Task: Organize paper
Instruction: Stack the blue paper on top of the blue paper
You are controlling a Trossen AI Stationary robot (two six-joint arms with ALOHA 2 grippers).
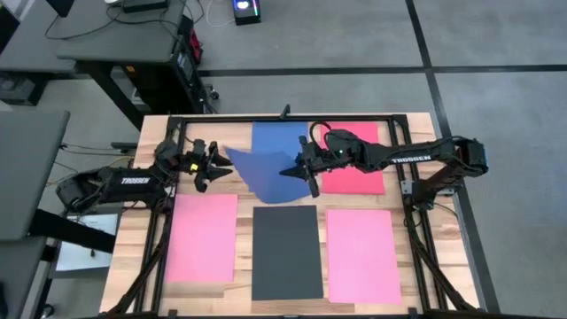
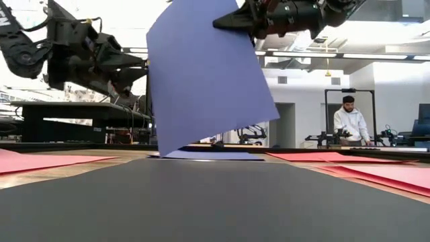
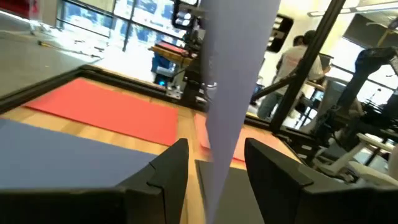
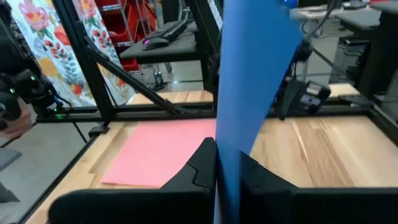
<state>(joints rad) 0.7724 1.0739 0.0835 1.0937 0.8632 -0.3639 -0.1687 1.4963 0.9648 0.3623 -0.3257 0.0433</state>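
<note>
- Handover of the lifted blue sheet appeared to be the step in hand: right gripper was clamped shut on one edge, the sheet hanging curved above the blue sheet on the surface.
- Left gripper stood part open at the sheet's far corner, fingers either side of the edge, not yet closed.
- Judgement: close the left before the right lets go; keep the sheet taut, or it may fold.
- Clearances: red sheet lay under the right arm; pink sheet, dark grey sheet and second pink sheet filled the near row.
- Bare surface remained far left, beside the frame rail.
</note>
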